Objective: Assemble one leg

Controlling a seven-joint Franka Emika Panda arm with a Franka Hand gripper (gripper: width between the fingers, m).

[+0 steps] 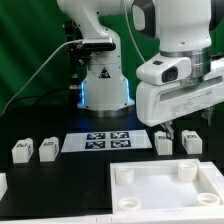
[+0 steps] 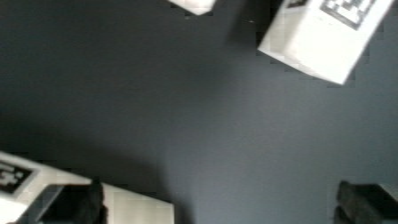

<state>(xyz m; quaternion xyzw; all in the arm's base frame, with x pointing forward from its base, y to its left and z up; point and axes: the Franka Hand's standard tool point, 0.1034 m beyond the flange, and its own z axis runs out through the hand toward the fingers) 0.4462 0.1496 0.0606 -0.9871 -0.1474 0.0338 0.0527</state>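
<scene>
Four small white legs stand on the black table in the exterior view: two at its left [image 1: 20, 150] [image 1: 45, 150] and two at its right [image 1: 165, 143] [image 1: 193, 142]. My gripper [image 1: 178, 127] hangs just above and behind the right pair. In the wrist view the gripper [image 2: 222, 205] is open wide, with only dark table in the middle of the gap. A white block [image 2: 135, 207] lies just inside one finger [image 2: 71, 205]; whether they touch cannot be told. A tagged leg [image 2: 320, 40] and the corner of another [image 2: 196, 5] lie farther off.
The marker board [image 1: 108, 141] lies in the middle of the table. The large white tray-like part [image 1: 150, 197] with corner posts lies at the front right. A white piece [image 1: 3, 183] shows at the exterior view's left edge. The robot base [image 1: 105, 85] stands behind.
</scene>
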